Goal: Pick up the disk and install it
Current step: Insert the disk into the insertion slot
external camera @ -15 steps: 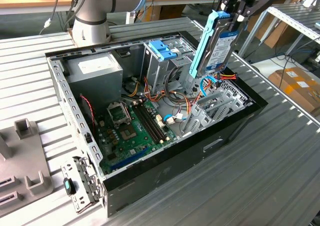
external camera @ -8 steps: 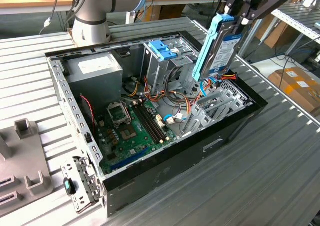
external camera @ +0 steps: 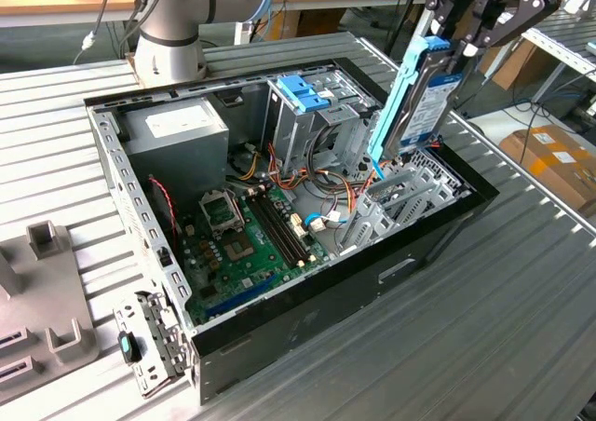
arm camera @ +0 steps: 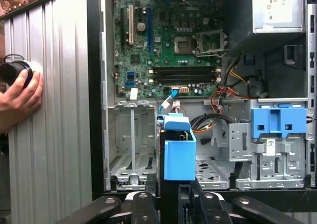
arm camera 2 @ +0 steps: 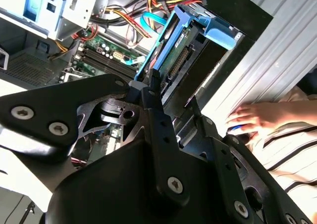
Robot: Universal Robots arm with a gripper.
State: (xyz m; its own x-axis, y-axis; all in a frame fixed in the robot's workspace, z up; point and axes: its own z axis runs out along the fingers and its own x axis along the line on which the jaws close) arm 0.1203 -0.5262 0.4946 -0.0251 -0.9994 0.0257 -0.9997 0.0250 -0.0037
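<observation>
The disk (external camera: pixel 414 95) is a silver drive in a blue plastic frame. It hangs on edge above the open computer case (external camera: pixel 326 281), at the end on the exterior view's right. My gripper (external camera: pixel 466 30) is shut on its upper end. In the second wrist view the black fingers (arm camera 2: pixel 154 80) clamp the disk (arm camera 2: pixel 173 50) from both sides. In the first wrist view the disk's blue frame (arm camera: pixel 178 154) stands over the case floor, between an empty metal drive bay (arm camera: pixel 131 144) and the cage with a blue top (arm camera: pixel 278 122).
Inside the case lie the motherboard (external camera: pixel 242 235), loose cables, the grey power-supply box (external camera: pixel 177 128) and the blue-topped cage (external camera: pixel 303 90). A person's hand (arm camera: pixel 20 92) rests on the ribbed table beside the case. A grey fixture (external camera: pixel 47 291) sits at the exterior view's left.
</observation>
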